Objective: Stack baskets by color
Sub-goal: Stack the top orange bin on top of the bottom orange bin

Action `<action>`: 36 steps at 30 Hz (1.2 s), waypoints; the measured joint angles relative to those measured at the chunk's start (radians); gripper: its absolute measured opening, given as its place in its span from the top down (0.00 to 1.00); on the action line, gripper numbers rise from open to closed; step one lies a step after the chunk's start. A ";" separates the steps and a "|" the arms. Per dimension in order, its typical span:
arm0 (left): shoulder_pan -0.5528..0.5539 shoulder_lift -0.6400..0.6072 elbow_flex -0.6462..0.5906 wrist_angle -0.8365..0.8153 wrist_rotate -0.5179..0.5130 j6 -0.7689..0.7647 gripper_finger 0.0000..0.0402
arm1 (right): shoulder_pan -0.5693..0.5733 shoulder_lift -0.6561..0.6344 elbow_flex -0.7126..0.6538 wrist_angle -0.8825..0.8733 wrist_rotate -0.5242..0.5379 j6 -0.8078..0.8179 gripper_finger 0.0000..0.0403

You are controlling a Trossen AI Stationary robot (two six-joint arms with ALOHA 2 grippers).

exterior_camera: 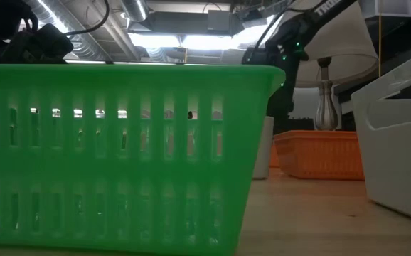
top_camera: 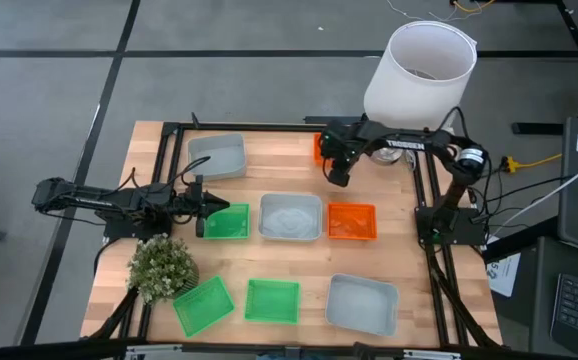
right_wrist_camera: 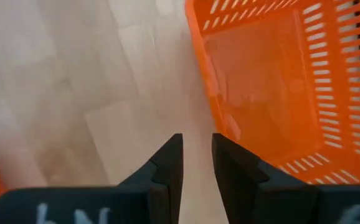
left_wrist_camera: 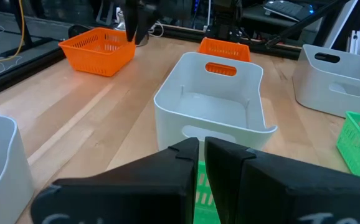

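Baskets lie spread over the wooden table. A grey one point(top_camera: 216, 157) and an orange one point(top_camera: 319, 147) sit at the far side. A green point(top_camera: 228, 222), a grey point(top_camera: 290, 217) and an orange basket point(top_camera: 352, 221) form the middle row. Two green ones point(top_camera: 203, 305) point(top_camera: 272, 301) and a grey one point(top_camera: 363, 303) sit near the front edge. My right gripper point(top_camera: 337, 172) points down, open, over bare wood beside the far orange basket's wall point(right_wrist_camera: 211, 74). My left gripper point(left_wrist_camera: 202, 152) is shut, level, at the middle green basket's left rim.
A big white lampshade point(top_camera: 419, 70) stands on its metal foot point(exterior_camera: 325, 107) at the far right corner, behind my right arm. A small bushy plant point(top_camera: 161, 266) sits at the front left. Bare wood lies between the far baskets and the middle row.
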 joint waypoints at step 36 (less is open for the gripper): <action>0.000 0.000 0.000 0.000 0.000 -0.003 0.95 | -0.006 0.015 0.000 0.074 0.121 -0.081 0.79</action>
